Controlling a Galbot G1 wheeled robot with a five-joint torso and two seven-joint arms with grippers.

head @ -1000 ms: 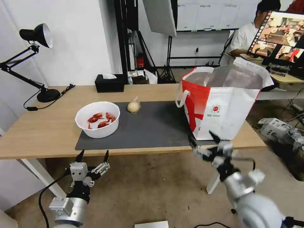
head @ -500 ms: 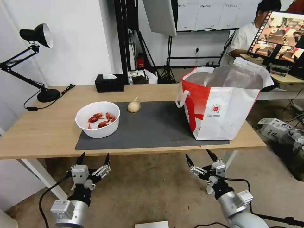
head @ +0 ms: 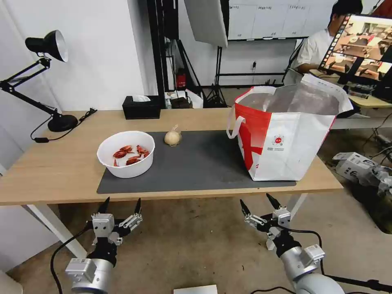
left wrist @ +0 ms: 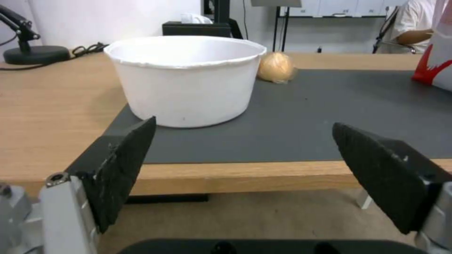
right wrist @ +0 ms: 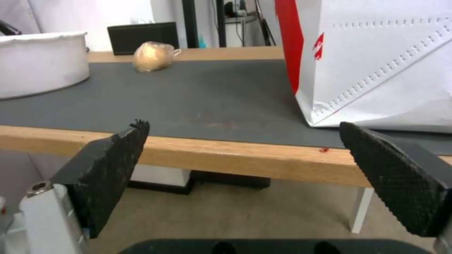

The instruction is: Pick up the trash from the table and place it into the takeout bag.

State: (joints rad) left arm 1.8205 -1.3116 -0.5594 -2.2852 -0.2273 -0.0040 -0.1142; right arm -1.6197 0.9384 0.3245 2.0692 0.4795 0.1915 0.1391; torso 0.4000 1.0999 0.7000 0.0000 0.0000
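Table mid-frame: bowl of crayfish shells left on the grey mat, beige knotted lump behind it, takeout bag right; left gripper and right gripper below the front edge, jaws spread, empty.

- Table: light wood top, white legs.
- Mat: plain dark grey.
- Bowl: white; the crayfish shells inside it are red-orange.
- Knotted lump: pale beige, glossy.
- Takeout bag: white with a broad red band down one corner, a small round red logo on the front, white loop handles and silver foil lining; in the right wrist view its white side shows dotted stitch lines running in diagonals.
- Tissue box: black, with white tissue at the top.
- Desk lamp: black.
- Left gripper and right gripper: black fingers with a fine knurled texture on silver-grey metal bodies.
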